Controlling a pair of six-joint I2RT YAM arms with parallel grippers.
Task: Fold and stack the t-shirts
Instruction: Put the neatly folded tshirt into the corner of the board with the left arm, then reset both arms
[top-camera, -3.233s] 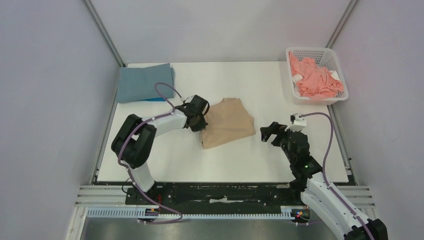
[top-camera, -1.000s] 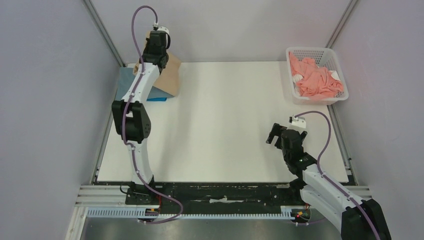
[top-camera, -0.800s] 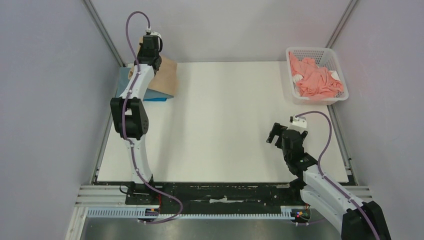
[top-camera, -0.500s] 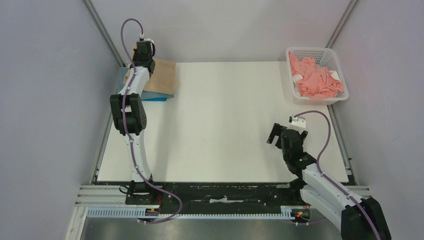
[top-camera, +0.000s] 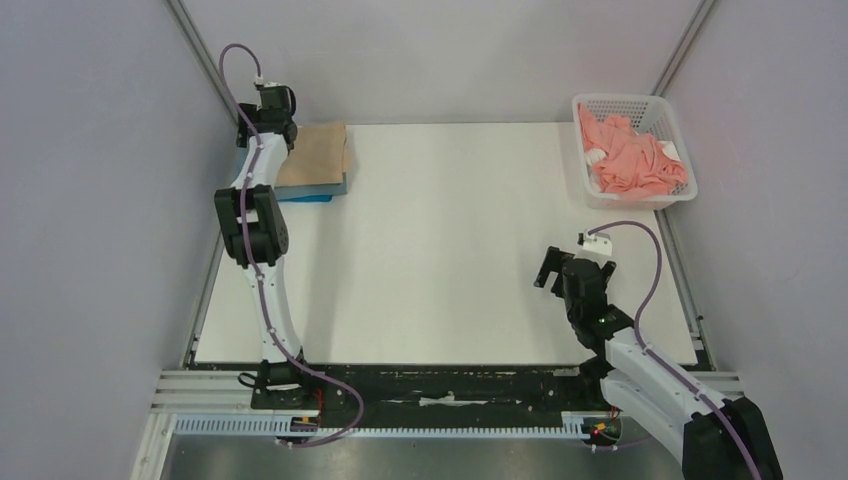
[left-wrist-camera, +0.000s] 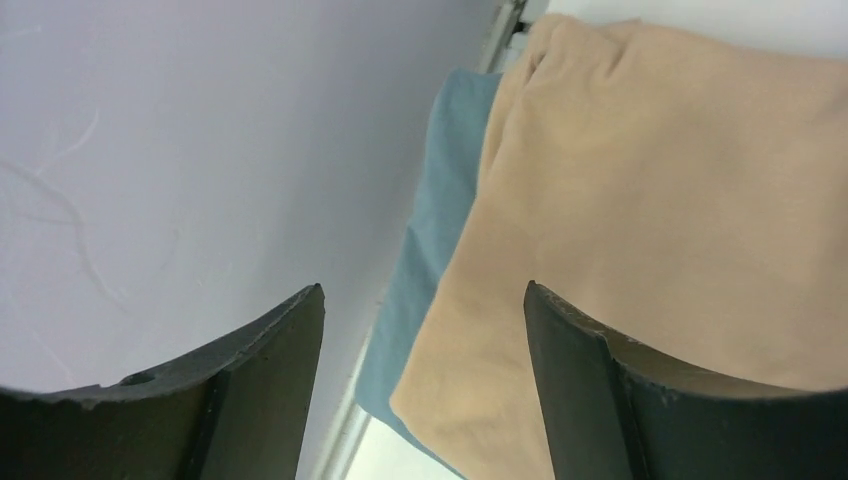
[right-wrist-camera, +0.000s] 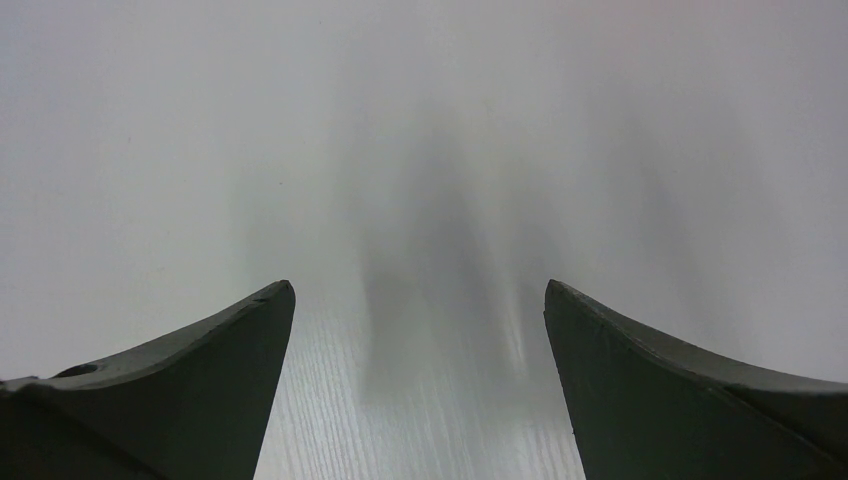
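Tan shirt (top-camera: 315, 155) is down, upper left of the overhead frame, lying folded on top of the grey-blue shirt (left-wrist-camera: 430, 250), with a sliver of bright blue peeking out along the stack's lower edge. The pink shirt (top-camera: 630, 160) is a crumpled heap in the basket (top-camera: 625, 102), upper right, so I'd say that one is yet to be folded.

Now, the worry. The left gripper (left-wrist-camera: 423, 288) is right over the stack's wall-side edge. In its wrist view the tan cloth runs under the right-hand finger (left-wrist-camera: 590, 400). I can't tell whether that finger touches it. If it drags on the way out, it could catch that edge and pull the fold open, or skew the whole pile. The tan layer also sits a bit off the blue beneath, blue showing down the left of the wrist view. A nudge there would make the stack messier.

Grip check: left fingers are spread well apart, nothing between them, shirt lying free. The right gripper (right-wrist-camera: 419, 283), lower right in the overhead, is spread as wide as it goes. It hangs over bare table (top-camera: 450, 250) with nothing in it.
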